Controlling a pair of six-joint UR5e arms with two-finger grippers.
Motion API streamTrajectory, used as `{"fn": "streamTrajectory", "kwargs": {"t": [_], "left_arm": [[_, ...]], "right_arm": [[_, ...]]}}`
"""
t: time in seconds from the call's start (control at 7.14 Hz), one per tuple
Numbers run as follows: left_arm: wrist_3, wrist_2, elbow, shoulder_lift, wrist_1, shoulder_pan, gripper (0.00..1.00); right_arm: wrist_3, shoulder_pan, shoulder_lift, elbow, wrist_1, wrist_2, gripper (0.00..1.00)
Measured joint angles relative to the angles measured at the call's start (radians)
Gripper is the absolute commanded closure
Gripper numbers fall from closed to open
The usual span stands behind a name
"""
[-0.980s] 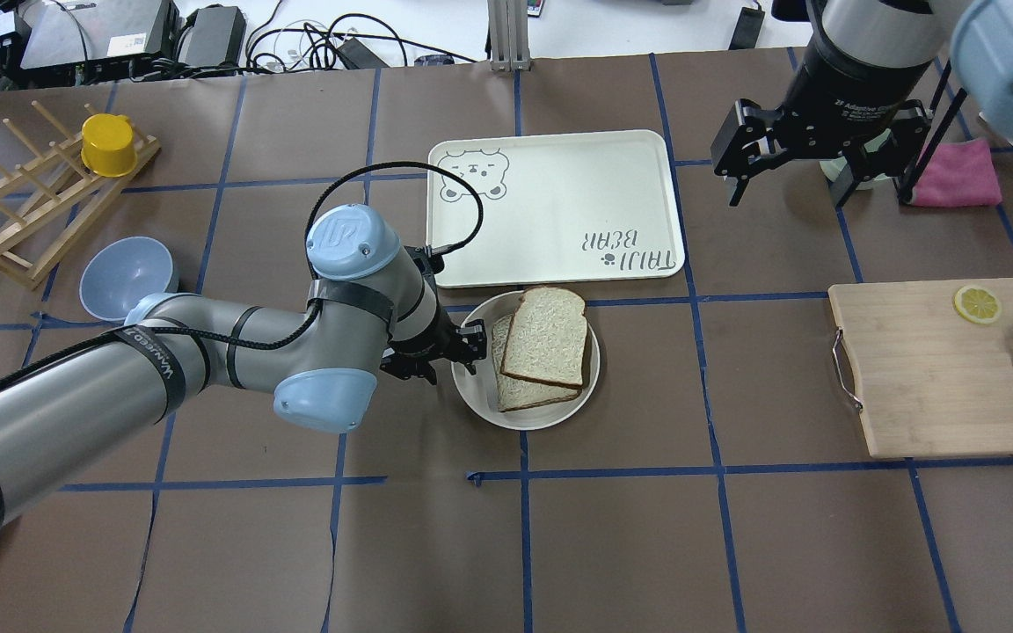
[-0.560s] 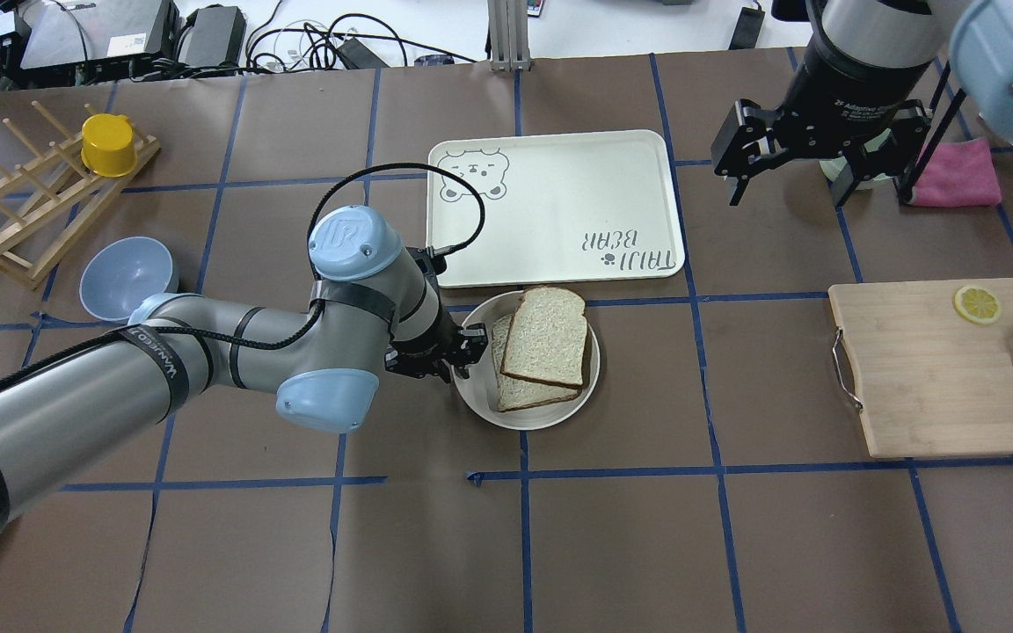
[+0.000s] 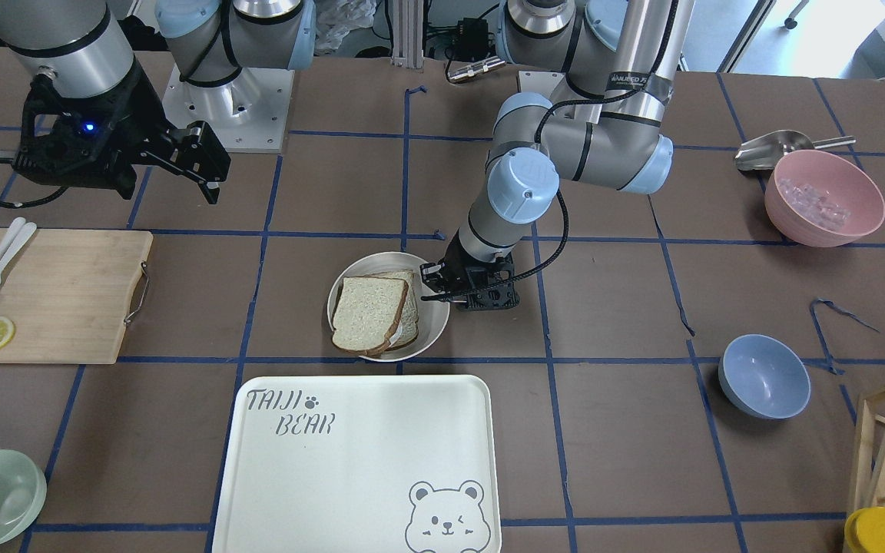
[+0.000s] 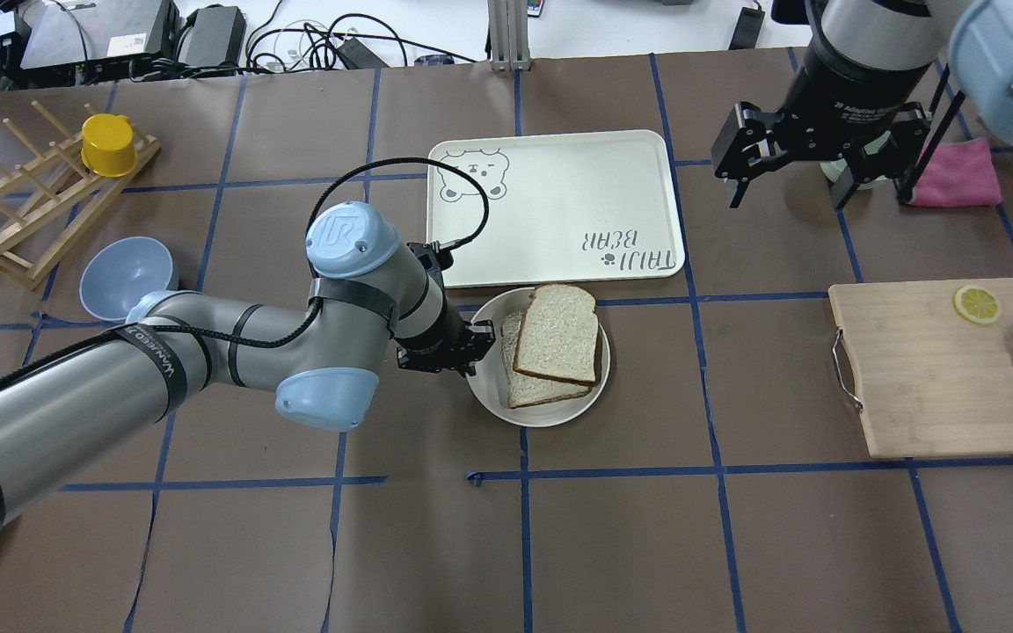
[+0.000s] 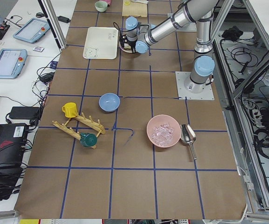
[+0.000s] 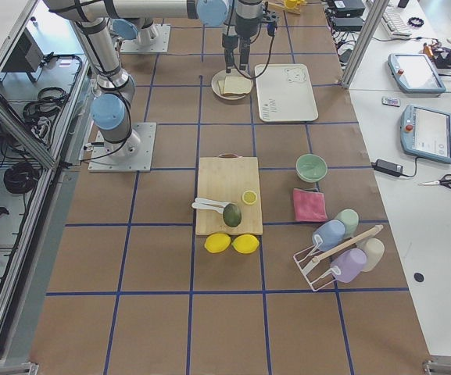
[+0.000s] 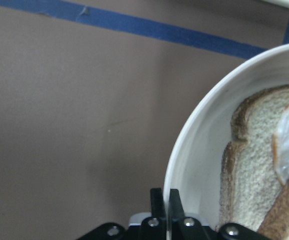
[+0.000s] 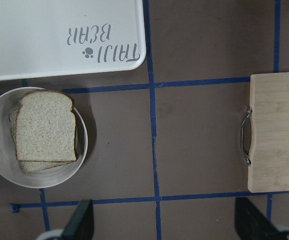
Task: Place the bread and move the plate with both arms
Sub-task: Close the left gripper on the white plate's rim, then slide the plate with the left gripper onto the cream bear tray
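The left pincer [image 4: 464,345] is pressed together on the left rim of the small round cream-white plate [image 4: 543,417]. The left wrist view shows its two black fingers [image 7: 157,200] closed on either side of the raised edge, one inside the dish and one outside. From that grip the whole plate lies to the right of the pincer in the overhead view, on the brown paper-covered counter [image 4: 647,527].

On the plate sits the bread [image 4: 559,334], a thick slice of white bread with a dark brown crust. It lies flat on top of a thinner slice [image 4: 524,391] with a lighter crust, and its longer side runs roughly near to far. The bread step therefore looks done, and moving the plate looks like the step in hand.

The plate's far rim is just beside the near edge of the large rectangular cream tray [image 4: 559,193] with the bear drawing.

The right pincer [image 4: 819,176] hangs well apart at the far right, raised above the counter. Its fingers are spread wide and empty, and its wrist view takes in the plate from above. The left arm is plainly the nearer one. Any shared move would need the right pincer to come down and leftward to the plate's free right rim, away from the wooden cutting board [image 4: 929,378].
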Motion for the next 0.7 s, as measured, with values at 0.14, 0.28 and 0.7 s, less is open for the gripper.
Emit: {"fn": "streamTrajectory", "kwargs": {"t": [0.14,0.28,0.7], "left_arm": [[0.004,-0.003,0.024,0.007,-0.002,0.000,1.00],[0.008,-0.010,0.039,0.013,-0.005,0.000,1.00],[0.012,-0.026,0.069,0.028,-0.018,0.018,1.00]], "right_arm": [[0.000,0.000,0.000,0.000,0.001,0.000,0.00],[0.000,0.000,0.000,0.000,0.004,0.000,0.00],[0.000,0.000,0.000,0.000,0.008,-0.002,0.00]]}}
